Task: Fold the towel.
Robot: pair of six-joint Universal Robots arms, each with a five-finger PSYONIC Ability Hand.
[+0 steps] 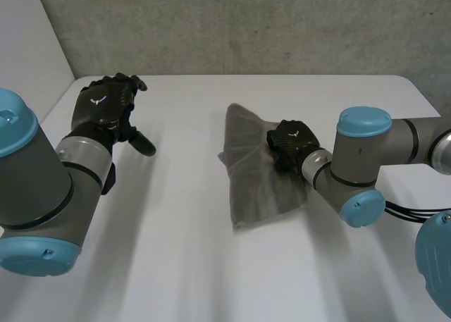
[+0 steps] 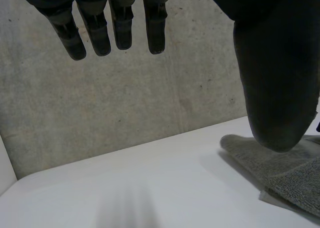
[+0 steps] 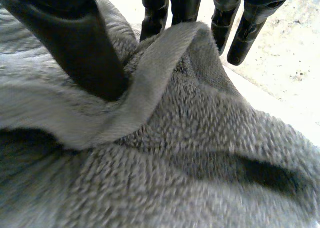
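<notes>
The grey towel [image 1: 261,174] lies rumpled and only partly doubled on the desk [image 1: 176,251], so most folding seems left: the right hand [image 1: 290,142] pinches the towel's raised edge, and the left hand [image 1: 106,107] hangs released, well apart from the towel.

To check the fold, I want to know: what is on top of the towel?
The right robot hand rests on the towel near one edge, pinching a raised fold between thumb and fingers. The cloth under its palm is covered.

Fuzzy grey terry towel [image 3: 200,153] on a smooth matt white table [image 1: 211,265]
</notes>
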